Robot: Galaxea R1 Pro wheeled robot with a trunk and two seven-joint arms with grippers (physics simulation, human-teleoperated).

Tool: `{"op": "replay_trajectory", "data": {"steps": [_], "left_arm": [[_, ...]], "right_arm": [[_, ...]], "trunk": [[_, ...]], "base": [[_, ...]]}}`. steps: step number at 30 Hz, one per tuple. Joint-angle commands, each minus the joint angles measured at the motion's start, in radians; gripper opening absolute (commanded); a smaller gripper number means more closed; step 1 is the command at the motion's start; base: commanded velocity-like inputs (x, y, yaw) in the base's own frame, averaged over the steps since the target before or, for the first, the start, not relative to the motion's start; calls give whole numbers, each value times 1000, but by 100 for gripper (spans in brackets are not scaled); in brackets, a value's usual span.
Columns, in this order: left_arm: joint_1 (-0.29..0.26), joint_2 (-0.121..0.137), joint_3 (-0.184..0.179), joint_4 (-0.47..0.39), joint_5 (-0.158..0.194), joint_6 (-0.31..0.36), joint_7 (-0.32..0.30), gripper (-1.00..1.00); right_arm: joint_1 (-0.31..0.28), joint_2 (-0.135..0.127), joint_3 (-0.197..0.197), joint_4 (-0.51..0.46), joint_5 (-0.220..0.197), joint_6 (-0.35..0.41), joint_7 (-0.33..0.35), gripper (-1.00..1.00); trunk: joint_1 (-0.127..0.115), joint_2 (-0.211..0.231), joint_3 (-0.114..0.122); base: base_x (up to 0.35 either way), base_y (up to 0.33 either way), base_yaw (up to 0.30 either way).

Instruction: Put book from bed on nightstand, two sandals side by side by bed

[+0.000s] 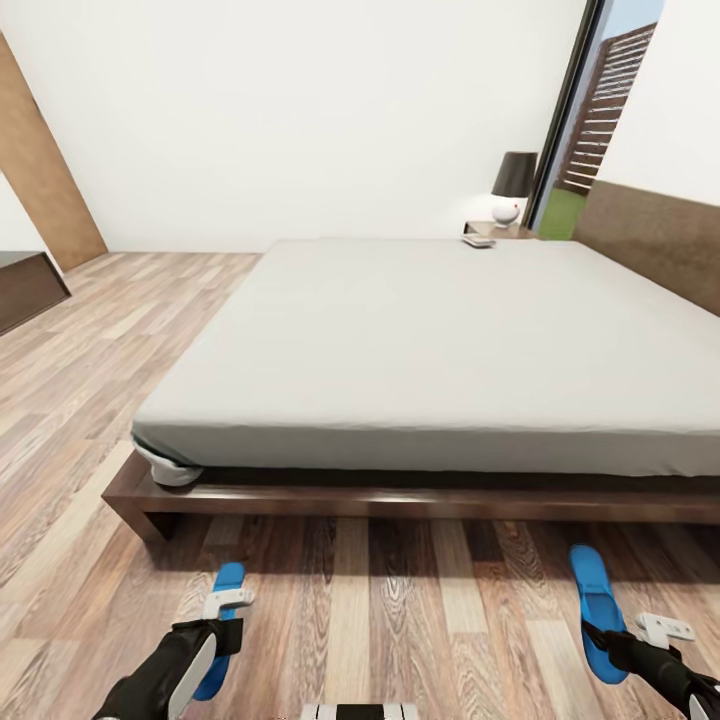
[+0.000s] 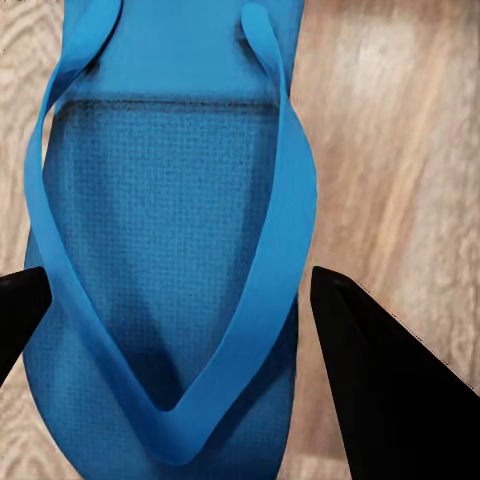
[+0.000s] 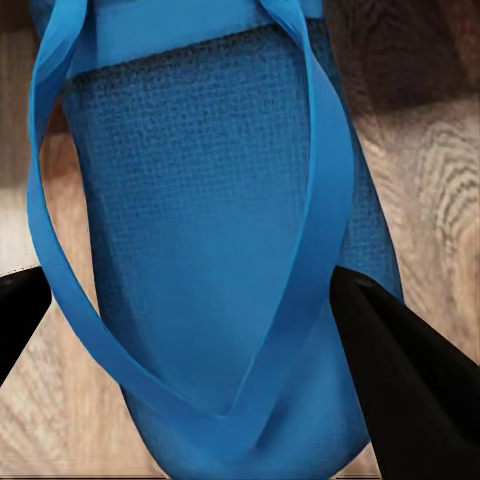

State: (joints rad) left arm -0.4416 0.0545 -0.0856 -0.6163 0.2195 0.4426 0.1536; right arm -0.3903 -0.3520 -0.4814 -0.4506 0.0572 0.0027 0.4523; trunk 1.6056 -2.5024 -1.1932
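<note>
Here each pincer, left (image 2: 175, 300) and right (image 3: 185, 300), grips its own blue sandal (image 2: 165, 240) (image 3: 215, 230) above the floor beside the bed (image 1: 420, 330); setting them down comes next, likely.

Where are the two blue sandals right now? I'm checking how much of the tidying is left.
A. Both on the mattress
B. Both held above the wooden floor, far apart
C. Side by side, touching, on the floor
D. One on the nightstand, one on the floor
B: one sandal is held in the left pincer, the other sandal well apart in the right pincer.
</note>
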Motion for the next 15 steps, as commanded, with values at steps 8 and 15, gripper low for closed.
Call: {"op": "replay_trajectory", "data": {"steps": [8, 15], "left_arm": [[0, 55, -8, -5, -29, -4, 67, -100], [0, 67, -8, -5, -31, -5, 84, -100]], "right_arm": [[-1, 1, -8, 0, 6, 0, 8, -100], [-1, 1, -8, 0, 6, 0, 8, -100]], "trunk": [[3, -2, -32], [7, -4, -59]], "base": [[0, 0, 0], [0, 0, 0]]}}
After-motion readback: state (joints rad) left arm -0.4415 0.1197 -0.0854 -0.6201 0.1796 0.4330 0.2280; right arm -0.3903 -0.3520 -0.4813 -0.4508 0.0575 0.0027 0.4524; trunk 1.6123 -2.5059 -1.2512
